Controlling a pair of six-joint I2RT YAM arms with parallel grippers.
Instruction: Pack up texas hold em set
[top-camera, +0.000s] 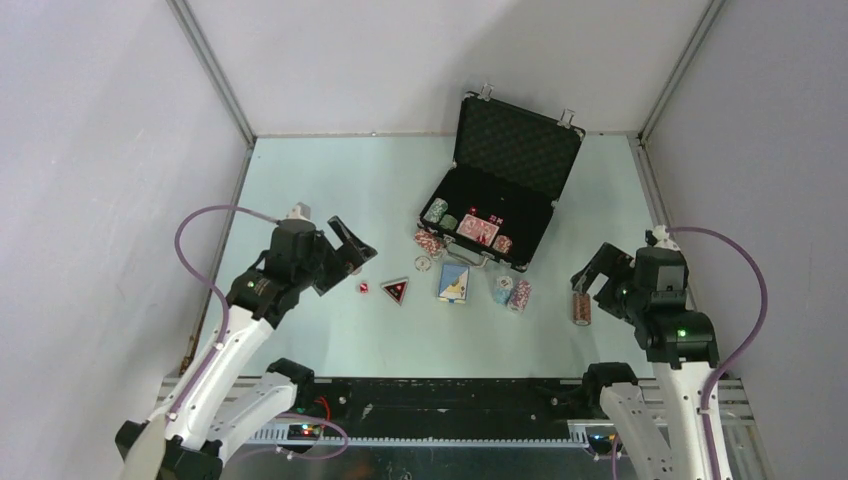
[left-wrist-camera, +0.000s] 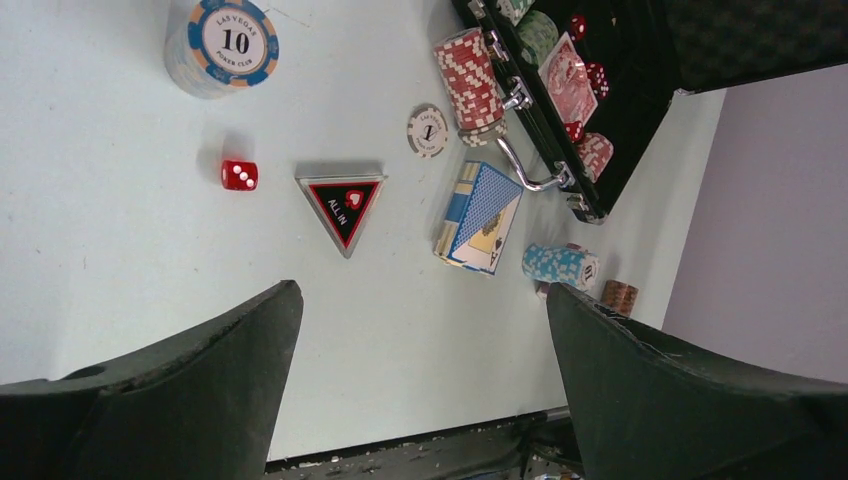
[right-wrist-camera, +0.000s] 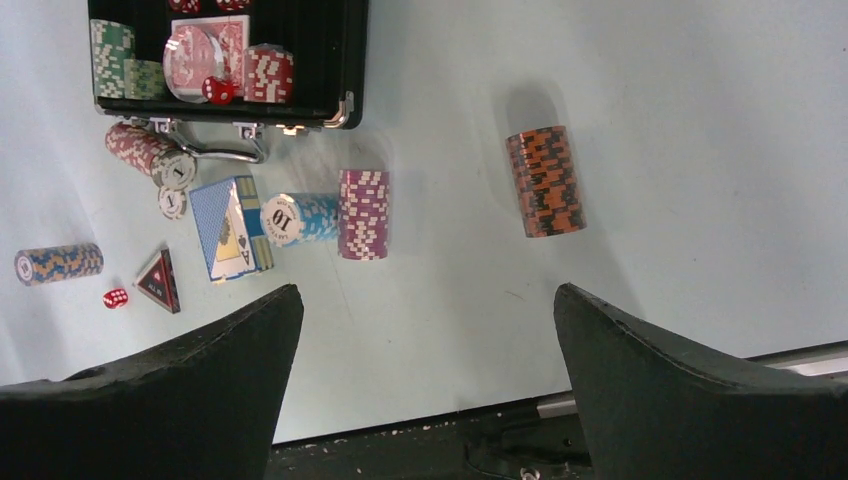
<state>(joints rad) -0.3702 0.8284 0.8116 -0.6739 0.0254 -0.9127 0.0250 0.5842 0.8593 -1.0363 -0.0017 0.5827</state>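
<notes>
The black briefcase (top-camera: 533, 222) lies open at the back of the table, its lid (top-camera: 520, 142) raised. Inside are green chips (right-wrist-camera: 112, 45), a red card deck (right-wrist-camera: 198, 55) and red/white chips (right-wrist-camera: 268, 75). In front of it lie a red/white stack (left-wrist-camera: 468, 80), a white button (left-wrist-camera: 427, 131), a blue deck (left-wrist-camera: 480, 216), a light-blue stack (left-wrist-camera: 558, 265), a black triangle (left-wrist-camera: 342, 208) and a red die (left-wrist-camera: 239, 175). A blue "10" stack (left-wrist-camera: 222, 45) stands at the left. My left gripper (top-camera: 342, 255) hovers open near the die. My right gripper (top-camera: 592, 272) is open above an orange stack (right-wrist-camera: 545, 181).
A magenta chip stack (right-wrist-camera: 363, 213) lies on its side next to the light-blue one. The table's near edge with a black rail (top-camera: 450, 395) runs between the arm bases. Grey walls with metal corner posts close in the left, right and back sides.
</notes>
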